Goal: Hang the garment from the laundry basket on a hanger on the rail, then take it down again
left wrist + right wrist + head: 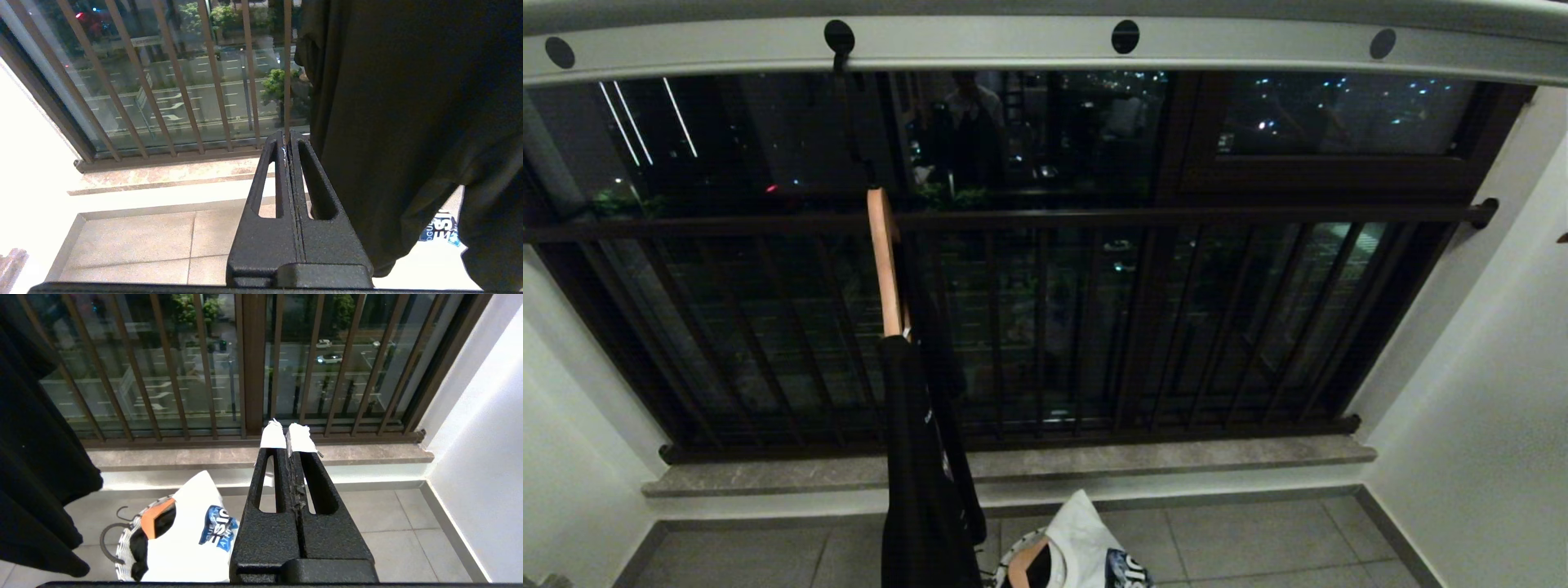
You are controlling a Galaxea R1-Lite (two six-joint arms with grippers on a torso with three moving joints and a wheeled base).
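The pale grey rail with round dark holes runs across the top of the head view. A wooden hanger hangs from it by a dark hook, edge-on, carrying a black garment that hangs clear of the floor. Below it stands the laundry basket, holding a white garment with a blue logo and an orange hanger. My left gripper is shut and empty, close beside the black garment. My right gripper, with white-taped tips, is shut and empty above the floor next to the basket.
A dark brown window grille and a stone sill stand behind the rail. White walls close in both sides. A dark hook lies by the basket. Tiled floor stretches to the right.
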